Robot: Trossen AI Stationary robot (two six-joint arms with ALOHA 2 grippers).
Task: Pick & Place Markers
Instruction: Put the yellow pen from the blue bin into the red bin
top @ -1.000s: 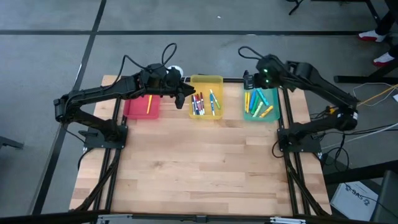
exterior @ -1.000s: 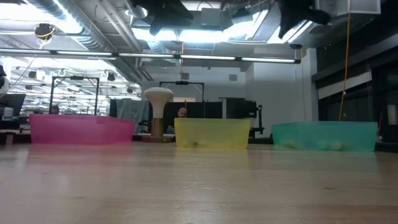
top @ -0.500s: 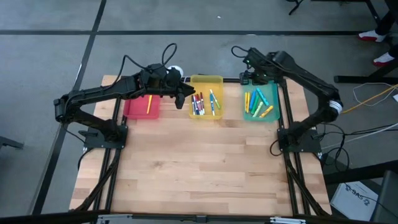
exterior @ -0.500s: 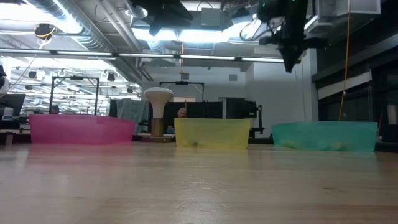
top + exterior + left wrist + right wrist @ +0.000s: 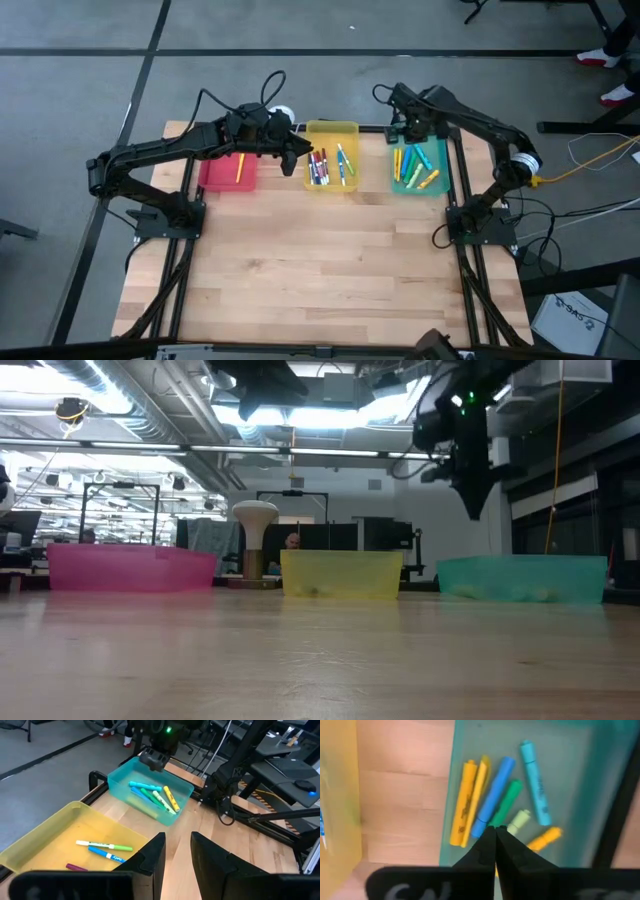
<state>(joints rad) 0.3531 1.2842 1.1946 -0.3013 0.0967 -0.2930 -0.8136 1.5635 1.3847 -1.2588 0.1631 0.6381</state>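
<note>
Right gripper (image 5: 495, 837) poised above teal tray (image 5: 437, 187), fingers pressed together, holding nothing. Left gripper (image 5: 175, 851) slightly parted, empty, beside yellow tray (image 5: 331, 127). Markers (image 5: 413, 165) lying in teal, yellow, red trays.

Three trays are standing in a row along the far edge of the wooden table (image 5: 320, 260). The teal tray (image 5: 432, 188) is lying directly under my right fingers. The yellow tray (image 5: 349, 128) is sitting just beside my left fingers, on the side toward my right ones. The red tray (image 5: 215, 176) is lying below my left forearm, behind those fingers. A white-topped object (image 5: 254, 540) on a wooden stem is standing behind the trays, between the red one and the yellow one.
</note>
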